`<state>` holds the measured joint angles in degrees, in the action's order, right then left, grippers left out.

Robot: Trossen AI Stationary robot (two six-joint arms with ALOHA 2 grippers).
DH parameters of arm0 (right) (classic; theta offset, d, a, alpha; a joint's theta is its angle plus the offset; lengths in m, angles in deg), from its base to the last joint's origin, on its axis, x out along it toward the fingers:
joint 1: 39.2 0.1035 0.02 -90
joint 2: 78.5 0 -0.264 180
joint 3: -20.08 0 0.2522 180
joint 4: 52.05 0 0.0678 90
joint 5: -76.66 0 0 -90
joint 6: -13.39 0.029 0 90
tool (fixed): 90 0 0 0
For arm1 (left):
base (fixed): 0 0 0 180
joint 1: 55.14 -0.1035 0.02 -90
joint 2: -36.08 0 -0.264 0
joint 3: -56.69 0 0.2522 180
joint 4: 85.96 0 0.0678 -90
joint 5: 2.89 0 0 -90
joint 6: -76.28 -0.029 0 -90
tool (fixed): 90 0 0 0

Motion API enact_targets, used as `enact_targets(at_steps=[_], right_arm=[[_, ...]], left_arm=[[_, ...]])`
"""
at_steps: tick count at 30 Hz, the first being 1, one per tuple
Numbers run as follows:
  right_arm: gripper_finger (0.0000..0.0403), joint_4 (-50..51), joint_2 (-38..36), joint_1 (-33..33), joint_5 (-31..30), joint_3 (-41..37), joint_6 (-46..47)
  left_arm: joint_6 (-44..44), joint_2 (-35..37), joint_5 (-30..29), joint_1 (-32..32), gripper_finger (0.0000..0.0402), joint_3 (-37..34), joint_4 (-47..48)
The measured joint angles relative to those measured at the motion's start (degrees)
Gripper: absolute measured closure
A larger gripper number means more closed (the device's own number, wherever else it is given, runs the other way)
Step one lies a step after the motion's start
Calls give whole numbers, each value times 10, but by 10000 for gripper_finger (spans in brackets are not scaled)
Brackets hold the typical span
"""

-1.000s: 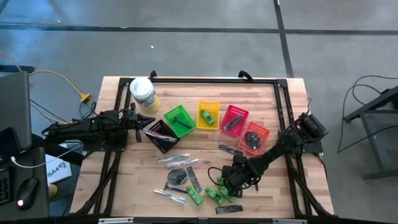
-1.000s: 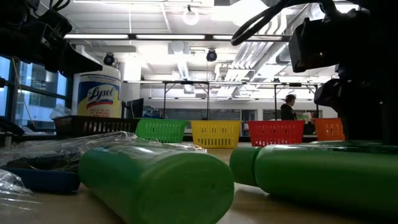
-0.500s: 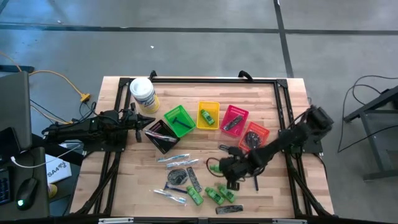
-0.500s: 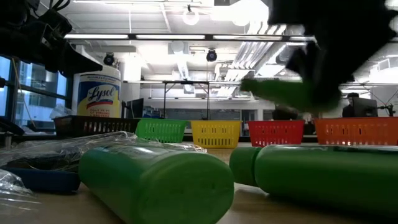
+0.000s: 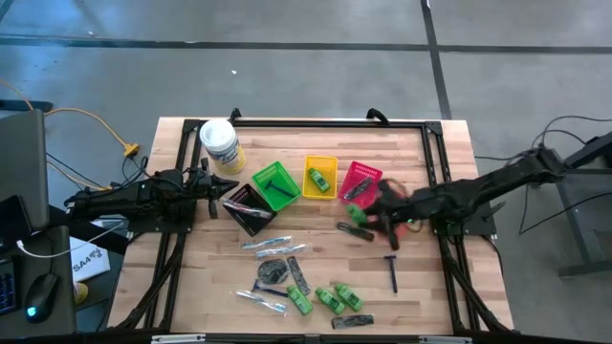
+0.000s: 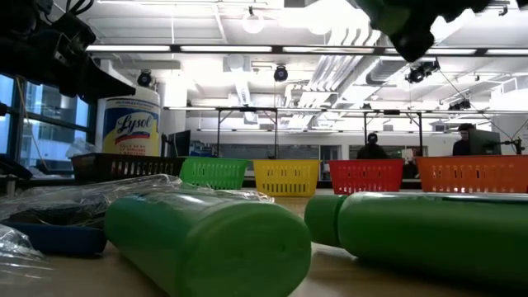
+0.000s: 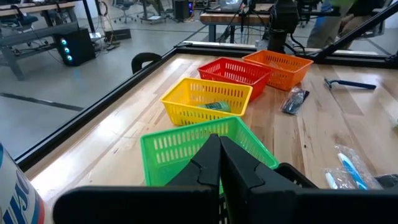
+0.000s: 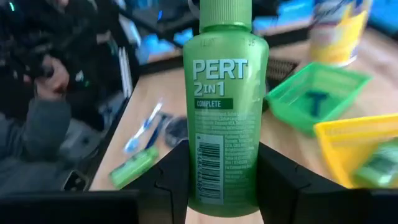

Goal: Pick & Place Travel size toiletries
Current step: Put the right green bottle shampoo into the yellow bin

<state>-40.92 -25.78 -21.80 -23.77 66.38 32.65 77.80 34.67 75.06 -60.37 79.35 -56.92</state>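
My right gripper (image 5: 384,216) hovers over the orange basket (image 5: 402,203) at the table's right, shut on a bright green mini bottle (image 8: 225,93) marked PERT. More toiletries lie near the front edge: green bottles (image 5: 330,299), clear-wrapped sticks (image 5: 273,247), a dark comb (image 5: 354,321) and a razor (image 5: 392,272). The yellow basket (image 5: 320,177) holds one green bottle. My left gripper (image 5: 226,187) waits shut at the table's left, beside the black basket (image 5: 251,205). My right gripper pinches the bottle's lower body (image 8: 189,180) between its two fingers, one finger (image 8: 168,180) on each side. The bottle stands across the fingers, its cap (image 8: 225,15) pointing up. It is lifted clear of the table, close to upright.
A row of baskets stands across the middle: green (image 5: 275,183), yellow, red (image 5: 361,182), orange. A white Lysol tub (image 5: 220,143) stands at the far left corner. A black frame (image 5: 432,134) edges the table. People sit in the room beyond.
My right gripper has lifted a green bottle out of the group near the front edge. It has carried the bottle up and toward the far right, over the orange basket, tipping from pointing down to nearly level. The other bottles stay where they were.
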Motion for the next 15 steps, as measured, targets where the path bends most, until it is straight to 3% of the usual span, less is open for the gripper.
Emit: enact_targets(at_steps=[6, 15], right_arm=[[274, -66, -160, -44, 7, -132, -16], [274, -71, -300, -90, 16, -249, -2]], left_arm=[[-2, 0, 0, 0, 402, 0, -1], [-2, 0, 0, 0, 402, 0, -1]])
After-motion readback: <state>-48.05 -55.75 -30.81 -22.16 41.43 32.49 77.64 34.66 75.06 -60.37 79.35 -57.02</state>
